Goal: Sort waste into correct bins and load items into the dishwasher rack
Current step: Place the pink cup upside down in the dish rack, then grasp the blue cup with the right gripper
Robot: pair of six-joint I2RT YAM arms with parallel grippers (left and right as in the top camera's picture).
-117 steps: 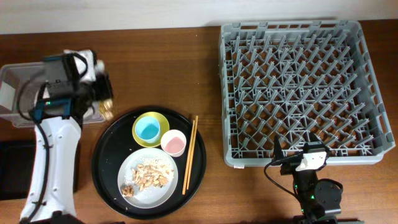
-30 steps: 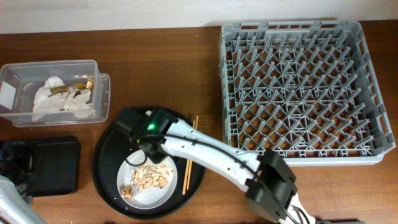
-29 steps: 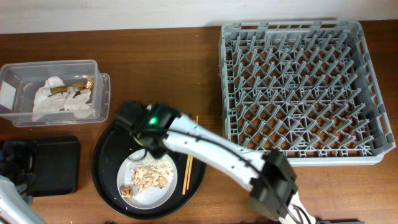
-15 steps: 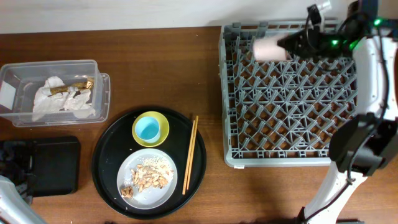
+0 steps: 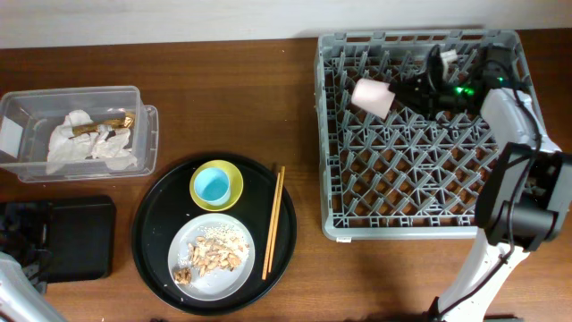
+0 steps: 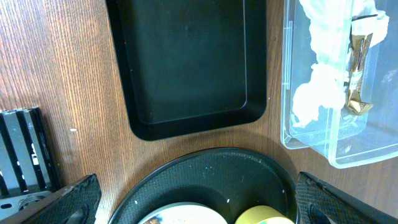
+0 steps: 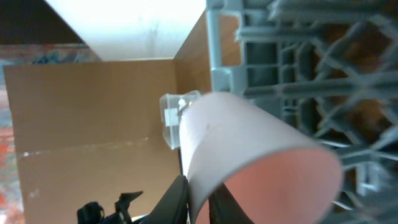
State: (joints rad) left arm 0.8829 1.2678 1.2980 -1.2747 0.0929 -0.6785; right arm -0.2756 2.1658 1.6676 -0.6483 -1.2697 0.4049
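Observation:
My right gripper [image 5: 399, 92] is shut on the wall of the pink cup [image 5: 370, 96], which hangs tilted over the far left part of the dishwasher rack [image 5: 411, 231]. In the right wrist view one finger sits inside the pink cup [image 7: 249, 143] and one outside, by the right gripper [image 7: 199, 194]. A light-blue cup [image 5: 214, 185] stands in the yellow bowl [image 5: 234, 172] on the round tray. Beside them lie the plate [image 5: 247, 261] with food scraps [image 5: 210, 253] and the chopsticks [image 5: 271, 221]. My left gripper [image 6: 199, 205] is open above the small black tray.
The clear tub [image 5: 147, 134] at the left holds white napkins [image 5: 85, 145] and a gold-brown wrapper [image 5: 103, 128]. The small black tray [image 5: 80, 237] lies in front of it, next to the round black serving tray [image 5: 156, 224]. The rack's upright pegs stand under the cup.
My right gripper took the pink cup from the round tray and carried it over the rack; in the last half second it dropped lower and left. The left arm has moved sideways and its gripper has opened.

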